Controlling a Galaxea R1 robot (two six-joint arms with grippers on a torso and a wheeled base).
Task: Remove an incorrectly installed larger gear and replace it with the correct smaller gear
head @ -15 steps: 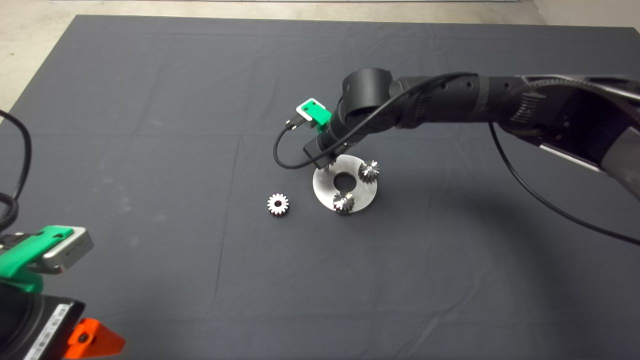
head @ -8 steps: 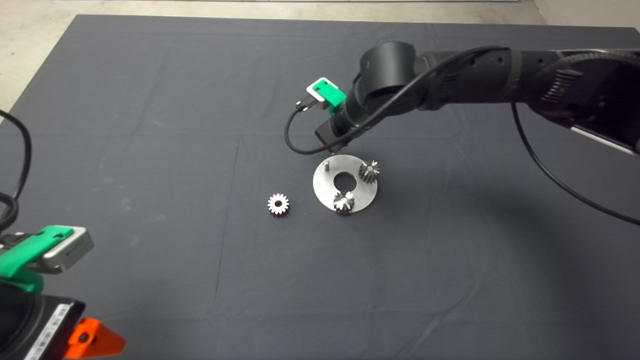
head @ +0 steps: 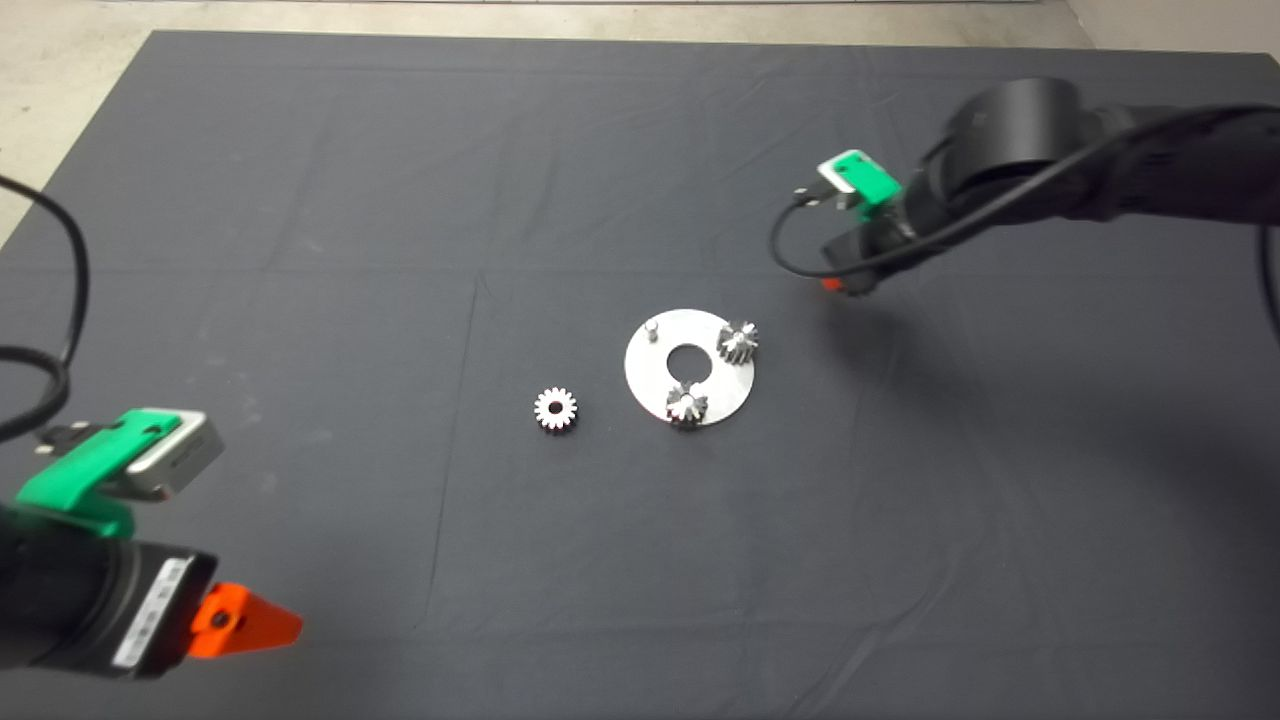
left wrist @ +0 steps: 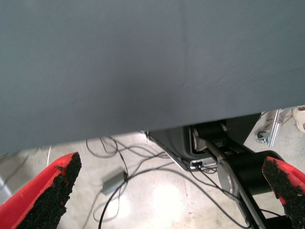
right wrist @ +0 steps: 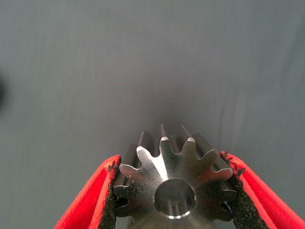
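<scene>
In the right wrist view my right gripper (right wrist: 169, 157) is shut on the larger gear (right wrist: 162, 167), a shiny steel gear with flared teeth, held above bare mat. From the head view, that gripper (head: 848, 286) hangs to the right of the round steel plate (head: 650, 375), and the arm hides the gear. One peg (head: 651, 328) on the plate stands bare. The smaller gear (head: 555, 408), silver with a pale flat face, lies on the mat left of the plate. My left gripper (head: 245, 625) waits at the lower left, open (left wrist: 171, 162).
Two small gears (head: 738, 342) (head: 686, 405) sit on pegs of the plate, around its centre hole. In the left wrist view, the mat's edge shows, with cables and a robot base (left wrist: 214, 143) on the floor beyond it.
The right arm has swung from the plate's far left peg off to the right, leaving that peg bare. The left gripper has shifted slightly to the right.
</scene>
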